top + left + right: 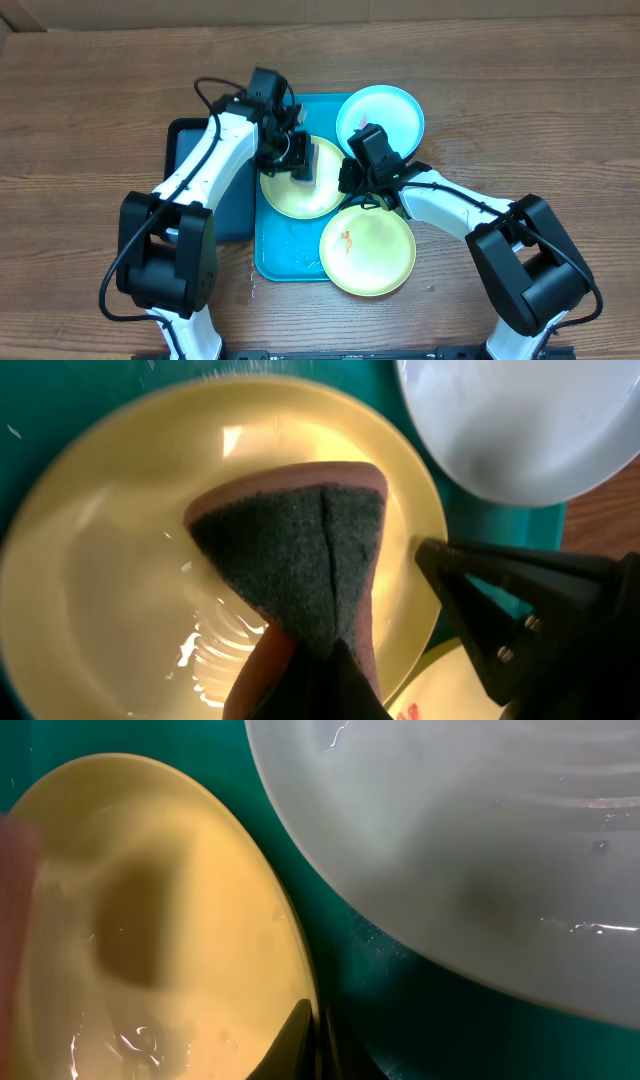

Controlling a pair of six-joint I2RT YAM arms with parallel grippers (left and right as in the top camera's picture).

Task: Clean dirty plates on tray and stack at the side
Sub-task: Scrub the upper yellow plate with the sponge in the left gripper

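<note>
Far left: dark tray [232,210] on the tabletop [90,110], touching the turquoise tray [285,250]. Nothing stacked on it that I can see, so prob. the drop-off spot for clean plates.

My left claw [299,163] is clamped on a sponge [300,560], which it grips by one end so the sponge folds into a wedge w/ the dark scrub side out. The wedge presses down on the mid plate [300,198]. That plate lies flat in the tray's back half, approx. centre of the scene. Wet streaks [200,650] show on its face under the sponge and I see no red on it, so I judge the scrub is well along here.

My right claw [358,178] is at the mid plate's right rim. In the right wrist view its tips are all but together w/ the rim pinched between them. I read that as a hold-down grip, so the light plate doesn't skate or spin under the sponge.

Right of that, the blue plate [385,110] sits at the tray's back-right corner, partly over the tabletop, just beside the mid plate. Has a small orange-red smear, so it's not clean.

The front plate [375,255] is at the tray's front-right corner and hangs over the edge. It has an orange smear [347,240], so it's not yet washed and prob. next.
</note>
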